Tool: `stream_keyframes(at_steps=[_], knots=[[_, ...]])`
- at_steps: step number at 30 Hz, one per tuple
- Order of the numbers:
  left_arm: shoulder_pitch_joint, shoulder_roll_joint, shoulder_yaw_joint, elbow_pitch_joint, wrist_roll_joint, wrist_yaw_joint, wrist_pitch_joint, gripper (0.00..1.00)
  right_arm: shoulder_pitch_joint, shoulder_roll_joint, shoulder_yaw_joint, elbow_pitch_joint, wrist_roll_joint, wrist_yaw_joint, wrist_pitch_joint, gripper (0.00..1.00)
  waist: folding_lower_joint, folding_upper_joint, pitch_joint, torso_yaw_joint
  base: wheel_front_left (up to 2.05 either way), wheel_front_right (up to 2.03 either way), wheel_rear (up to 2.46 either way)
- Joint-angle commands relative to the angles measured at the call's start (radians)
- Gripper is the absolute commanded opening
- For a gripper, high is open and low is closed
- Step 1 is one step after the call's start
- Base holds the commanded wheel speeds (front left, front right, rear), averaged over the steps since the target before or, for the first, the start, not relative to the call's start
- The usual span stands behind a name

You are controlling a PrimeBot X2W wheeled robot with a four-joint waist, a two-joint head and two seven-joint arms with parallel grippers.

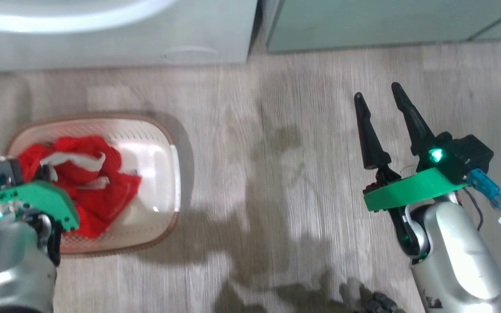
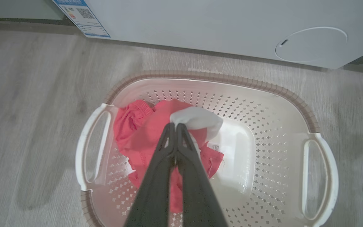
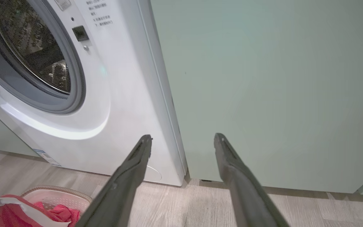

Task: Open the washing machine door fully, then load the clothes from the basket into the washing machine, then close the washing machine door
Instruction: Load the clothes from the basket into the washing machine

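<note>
Left wrist view has the left claw with its two fingers pressed together, tips nipped on a fold of the clothes where red meets a white patch. It looks like a thin pinch, so I'd lift slowly and straight up until the trailing cloth clears the rim, then swing toward the washer. A jerk could slip the fold free, or drag the light basket along if cloth snags on a handle. I'd let go only once well inside the mouth, so nothing hangs over the rubber ring.

The basket sits on the floor just in front of the washer. It holds the red heap, bunched toward one end, and the other end shows bare perforated plastic. Whether the pinch has caught the whole heap or one piece I can't tell, so a second trip may be needed.

Right wrist view shows the washer's mouth uncovered and the steel drum behind it, with no cloth in the part I can see.

Off to the side, the right claw hangs over bare floor, fingers spread apart and holding nothing, well away from the basket.
</note>
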Motion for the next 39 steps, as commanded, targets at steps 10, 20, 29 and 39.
stream_keyframes(at_steps=[10,20,29,39], knots=[[0.207,-0.003,0.083,-0.298,0.048,-0.012,-0.013,0.00,0.066,0.010,0.011,-0.002,0.011,0.000,-0.006,1.00,0.0000,-0.0001,-0.209,0.056,0.00,0.00,0.00],[0.332,-0.070,0.131,-0.585,0.114,-0.050,-0.013,0.00,0.119,0.010,-0.007,0.005,0.006,0.000,-0.006,1.00,0.0000,-0.0001,-0.315,0.089,0.00,0.00,0.00],[0.400,-0.151,0.199,-0.810,0.127,-0.093,-0.013,0.00,0.147,0.010,-0.015,0.004,0.017,0.000,-0.006,1.00,0.0000,-0.0001,-0.378,0.101,0.00,0.00,0.00],[0.442,-0.188,0.194,-0.973,0.086,-0.131,-0.013,0.00,0.165,0.010,-0.022,0.001,0.021,0.000,-0.006,1.00,0.0000,-0.0001,-0.429,0.095,0.00,0.00,0.00]])
